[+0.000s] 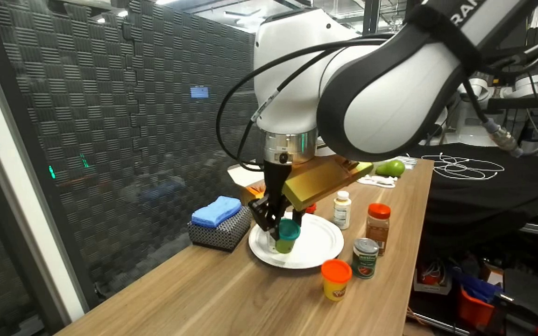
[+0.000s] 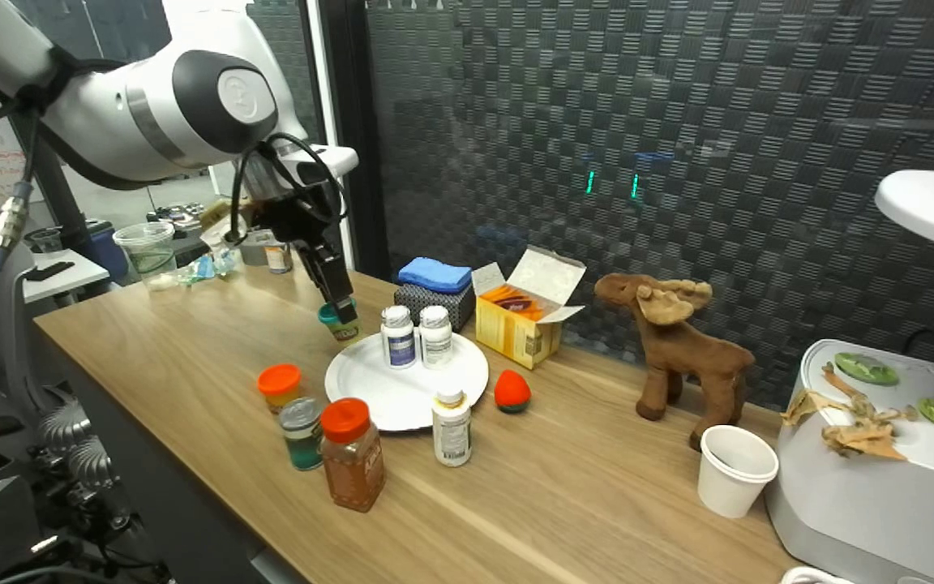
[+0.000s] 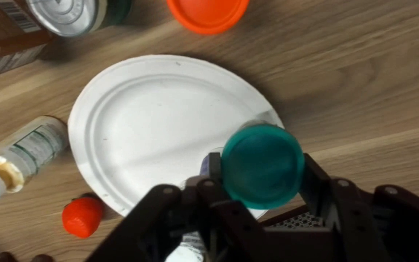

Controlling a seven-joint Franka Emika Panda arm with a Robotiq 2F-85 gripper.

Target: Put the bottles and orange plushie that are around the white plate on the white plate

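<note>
Wrist view: gripper (image 3: 262,169) has jaws closed on the teal-topped jar (image 3: 264,162), which hides part of the rim of the white plate (image 3: 151,120); height above it unclear. Two white-capped bottles (image 2: 399,341) (image 2: 436,342) stand on the plate's far side in an exterior view, mostly hidden by the gripper in the wrist view. Orange plushie (image 2: 512,391) sits on the table (image 2: 564,487) just right of the plate in an exterior view, third white bottle (image 2: 452,430) at the near side, red-capped jar (image 2: 353,466) near left. Exterior coverage adds brown moose (image 2: 690,353) in full and green pear (image 1: 392,168) at the table's far end.
</note>
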